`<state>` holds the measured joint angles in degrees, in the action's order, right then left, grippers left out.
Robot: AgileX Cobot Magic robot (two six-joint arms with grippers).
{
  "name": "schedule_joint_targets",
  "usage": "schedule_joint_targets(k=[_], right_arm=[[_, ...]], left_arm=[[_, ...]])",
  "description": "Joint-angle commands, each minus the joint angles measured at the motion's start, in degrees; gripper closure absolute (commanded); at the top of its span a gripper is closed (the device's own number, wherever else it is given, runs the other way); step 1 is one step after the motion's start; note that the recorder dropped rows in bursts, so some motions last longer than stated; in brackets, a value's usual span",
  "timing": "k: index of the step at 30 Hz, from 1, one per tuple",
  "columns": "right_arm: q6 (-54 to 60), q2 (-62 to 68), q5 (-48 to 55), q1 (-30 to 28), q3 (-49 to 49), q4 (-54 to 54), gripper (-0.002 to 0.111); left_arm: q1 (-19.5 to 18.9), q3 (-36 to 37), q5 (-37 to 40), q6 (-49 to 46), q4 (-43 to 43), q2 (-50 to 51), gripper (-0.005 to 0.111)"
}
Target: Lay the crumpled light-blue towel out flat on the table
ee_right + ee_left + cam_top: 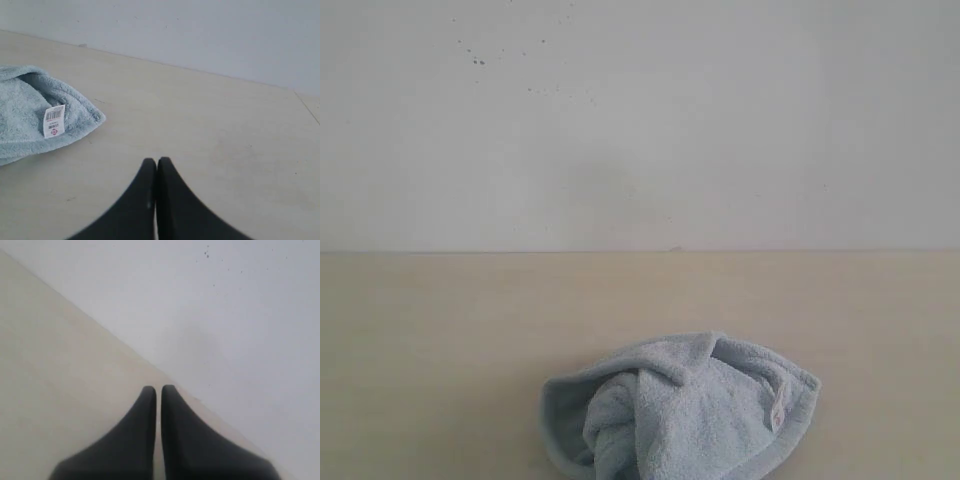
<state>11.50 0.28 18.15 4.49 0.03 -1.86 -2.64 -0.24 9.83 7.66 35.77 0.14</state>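
The light-blue towel (680,410) lies crumpled in a heap at the near middle of the beige table (440,340), its hemmed border curling around the bundle and a small white tag (777,412) on its right side. Neither arm shows in the exterior view. In the right wrist view the towel (30,112) with its tag (54,120) lies off to one side of my right gripper (156,161), which is shut with nothing in it, hovering over bare table. My left gripper (158,389) is shut and empty too, over bare table near the wall; no towel shows in its view.
A white speckled wall (640,120) rises along the table's far edge. The right wrist view shows a seam or edge line (306,107) in the tabletop beyond the right gripper.
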Motion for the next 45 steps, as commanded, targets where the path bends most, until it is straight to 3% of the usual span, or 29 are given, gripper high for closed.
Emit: schedule_joint_targets(k=[1, 4, 6, 10, 16, 21, 23, 25, 27, 30, 32, 34, 37, 39, 41, 43, 44, 45], right_arm=[[-0.02, -0.28, -0.74, 0.05, -0.03, -0.16, 0.109], [-0.02, -0.28, -0.74, 0.05, -0.03, -0.16, 0.109], [-0.02, -0.28, -0.74, 0.05, -0.03, -0.16, 0.109], [-0.02, -0.28, -0.74, 0.05, -0.03, -0.16, 0.109], [-0.02, -0.28, -0.74, 0.05, -0.03, -0.16, 0.109], [-0.02, -0.28, -0.74, 0.05, -0.03, -0.16, 0.109], [-0.02, -0.28, -0.74, 0.05, -0.03, -0.16, 0.109], [-0.02, -0.28, -0.74, 0.05, -0.03, -0.16, 0.109], [-0.02, -0.28, -0.74, 0.05, -0.03, -0.16, 0.109], [-0.02, -0.28, -0.74, 0.05, -0.03, -0.32, 0.109], [-0.02, -0.28, -0.74, 0.05, -0.03, -0.32, 0.109], [-0.02, -0.28, -0.74, 0.05, -0.03, -0.32, 0.109], [-0.02, -0.28, -0.74, 0.05, -0.03, -0.32, 0.109], [-0.02, -0.28, -0.74, 0.05, -0.03, -0.32, 0.109], [-0.02, -0.28, -0.74, 0.05, -0.03, -0.32, 0.109], [-0.02, -0.28, -0.74, 0.05, -0.03, -0.32, 0.109], [-0.02, -0.28, -0.74, 0.05, -0.03, -0.32, 0.109], [-0.02, -0.28, -0.74, 0.05, -0.03, -0.32, 0.109]], left_arm=[[-0.15, 0.24, -8.98, 1.40, 6.41, -0.14, 0.103], [-0.15, 0.24, -23.21, 5.25, 11.64, -0.14, 0.103], [-0.15, -0.07, -31.10, 9.09, 10.60, -0.14, 0.103], [-0.15, -4.86, -34.17, 11.00, -0.65, -0.14, 0.103], [-0.15, -14.72, -34.07, 21.86, -27.98, 5.63, 0.103], [-0.15, -21.12, -29.92, 22.94, -63.98, 27.01, 0.103], [-0.15, -21.16, -27.28, 22.74, -69.52, 40.00, 0.103], [-0.15, -22.12, -25.58, 22.42, -69.58, 51.96, 0.103], [0.19, -25.86, -21.66, 28.90, -69.24, 62.36, 0.103], [4.07, -31.83, -5.32, 34.51, -74.08, 72.25, 0.103], [9.08, -34.66, 1.70, 29.37, -73.85, 76.75, 0.103], [16.67, -37.30, 5.79, 17.07, -69.57, 79.99, 0.103], [27.21, -40.29, 6.30, -4.54, -58.52, 83.26, 0.103], [32.08, -41.91, 5.87, -16.99, -53.84, 84.55, 0.103], [34.94, -44.06, 4.40, -19.06, -50.97, 85.77, 0.103], [35.95, -48.07, 4.52, -14.43, -46.81, 87.67, 0.103], [35.95, -50.21, 5.75, -12.19, -44.49, 88.96, 0.103], [35.84, -56.67, 12.66, -10.67, -41.97, 92.31, 0.103]])
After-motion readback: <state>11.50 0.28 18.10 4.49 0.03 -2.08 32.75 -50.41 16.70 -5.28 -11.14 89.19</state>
